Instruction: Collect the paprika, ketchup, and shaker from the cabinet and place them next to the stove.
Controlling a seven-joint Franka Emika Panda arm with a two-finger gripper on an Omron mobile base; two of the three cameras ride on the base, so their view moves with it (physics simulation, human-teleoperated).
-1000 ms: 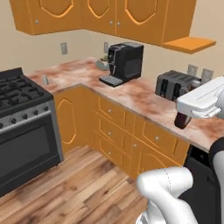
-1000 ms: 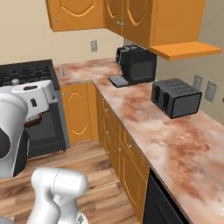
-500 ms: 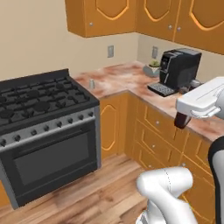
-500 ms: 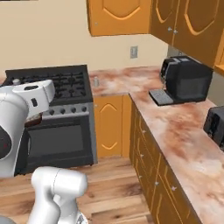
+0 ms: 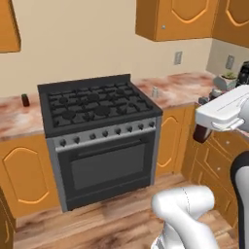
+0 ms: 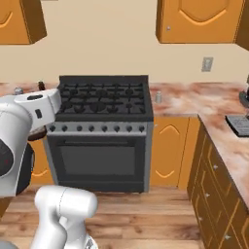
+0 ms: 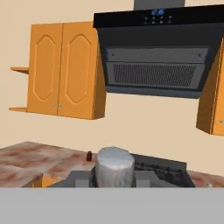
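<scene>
My gripper [image 5: 201, 133] is shut on the ketchup, a dark reddish-brown bottle [image 5: 200, 135] hanging under the hand at the right edge of the left base view. The right base view has the same gripper [image 6: 37, 132] at the left, level with the oven front. In the hand view the bottle's grey cap [image 7: 114, 165] stands between the fingertips. The black stove [image 5: 97, 104] faces me. On the counter just right of it stands the small grey shaker [image 5: 154, 92]. A small dark jar, likely the paprika [image 5: 25, 99], sits on the counter left of the stove.
Orange wall cabinets [image 5: 172, 19] hang above the counter with doors shut, and a black range hood [image 7: 157, 57] is above the stove. The marble counter [image 5: 185, 87] turns a corner at the right, where a coffee machine tray [image 6: 239, 124] sits. Wooden floor lies before the oven.
The whole picture has swung: the base has turned left, so the stove now sits in the middle instead of at the left. The gripper stays shut on the bottle, unmoved relative to the base.
</scene>
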